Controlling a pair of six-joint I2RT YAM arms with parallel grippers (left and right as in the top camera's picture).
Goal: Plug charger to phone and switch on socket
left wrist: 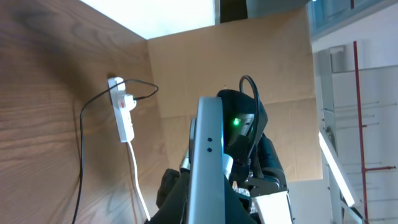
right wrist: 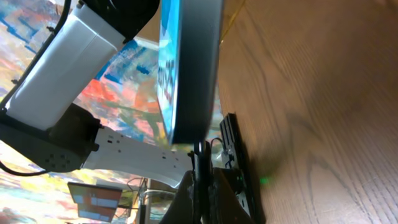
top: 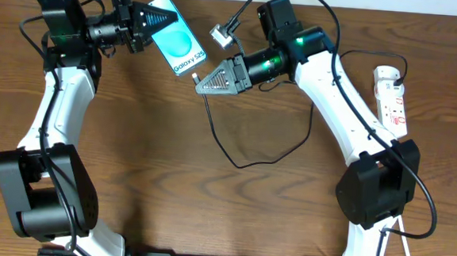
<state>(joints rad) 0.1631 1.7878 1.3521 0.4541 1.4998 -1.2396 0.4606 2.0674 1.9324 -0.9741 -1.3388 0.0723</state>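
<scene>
1 phone [top: 179, 47] clamped by closed left claw [top: 171, 19]; closed right claw [top: 199, 84] pinches 1 charger [top: 238, 165] tip at its lower end (cable loops across counter [top: 207, 222]); 1 socket [top: 391, 94] far right

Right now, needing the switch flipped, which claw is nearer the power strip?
Right. The right claw sits between phone and power strip; the left claw grips the phone's far end, farther away.
</scene>
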